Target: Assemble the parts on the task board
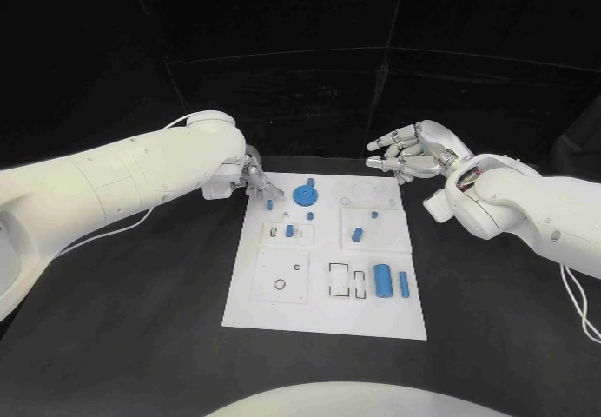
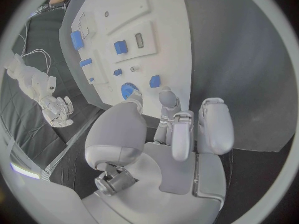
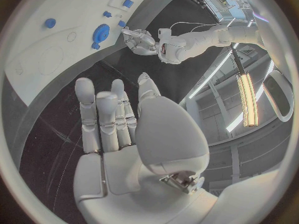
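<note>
Task board (image 1: 328, 304) is lying flat in the middle of the black table (image 1: 125, 347), its long side running away from the robot. Blue parts are sitting across it: a round blue piece (image 1: 306, 195) near the far edge, a small blue peg (image 1: 269, 205) close to the far left corner, one small piece on a raised plate left of centre, another just behind it, one slanted piece (image 1: 359, 233) on a raised square right of centre, and two cylinders lying (image 1: 380, 281) side by side toward the near right. No writing or label is legible on the board or the parts.

Left hand (image 1: 251, 181) is hovering at the board's far left corner, fingertips (image 2: 167, 97) pointing down just beside the small peg; its fingers are apart and holding nothing. Right hand (image 1: 411, 149) is hanging above the table beyond the board's far right corner, well apart from the parts, fingers (image 3: 102, 114) stretched out close together and gripping nothing.
</note>
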